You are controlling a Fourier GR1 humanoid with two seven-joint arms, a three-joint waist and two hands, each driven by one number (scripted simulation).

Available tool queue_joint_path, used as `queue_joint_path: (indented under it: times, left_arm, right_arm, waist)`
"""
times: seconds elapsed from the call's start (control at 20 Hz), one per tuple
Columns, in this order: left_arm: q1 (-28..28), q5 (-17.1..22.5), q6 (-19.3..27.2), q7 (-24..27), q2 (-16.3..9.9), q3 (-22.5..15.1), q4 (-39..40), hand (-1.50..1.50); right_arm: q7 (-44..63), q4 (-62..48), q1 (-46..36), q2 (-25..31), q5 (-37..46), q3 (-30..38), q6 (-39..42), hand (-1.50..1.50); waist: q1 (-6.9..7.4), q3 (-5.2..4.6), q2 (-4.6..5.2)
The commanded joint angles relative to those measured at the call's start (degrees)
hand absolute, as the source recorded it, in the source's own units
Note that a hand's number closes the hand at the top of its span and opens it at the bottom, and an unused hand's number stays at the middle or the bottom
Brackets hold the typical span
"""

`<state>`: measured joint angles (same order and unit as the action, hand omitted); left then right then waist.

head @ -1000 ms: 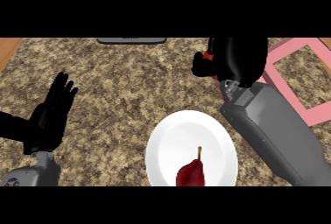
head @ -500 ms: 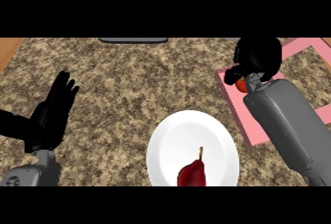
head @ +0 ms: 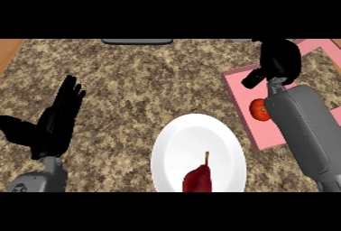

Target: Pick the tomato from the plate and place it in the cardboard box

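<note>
The red tomato (head: 259, 109) lies inside the pink shallow box (head: 241, 81) at the right, partly hidden by my right forearm. My right hand (head: 279, 59) hovers over the box, farther back than the tomato and apart from it, its fingers relaxed and holding nothing. The white plate (head: 193, 140) sits at the front centre. My left hand (head: 57, 118) rests open at the left, fingers up.
A dark red fruit with a thin stem (head: 198, 177) lies on the plate's near part. A dark flat object (head: 136, 41) shows at the counter's back edge. A wooden strip (head: 9, 52) borders the speckled stone counter at the far left.
My right hand carried the tomato to the right over the pink box and let it go; the tomato now lies in the box. The left hand has barely moved.
</note>
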<state>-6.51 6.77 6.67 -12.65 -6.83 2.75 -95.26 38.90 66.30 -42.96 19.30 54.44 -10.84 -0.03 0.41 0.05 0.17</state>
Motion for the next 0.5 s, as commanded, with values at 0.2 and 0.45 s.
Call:
queue_joint_path:
  times: [0.2,0.45]
  left_arm:
    - [1.3,1.1,-1.2,0.6,-0.7,1.4,0.7,0.0]
    - [1.2,0.5,0.1,0.3,0.1,1.1,-0.4,0.0]
  right_arm:
    - [-10.6,7.5,3.6,-1.2,-3.8,7.0,-20.0,-1.5]
    - [-9.0,12.8,3.5,-6.6,-14.1,13.5,-21.4,-1.5]
  waist:
    - [-0.42,0.02,-0.23]
    - [-0.74,0.01,-0.41]
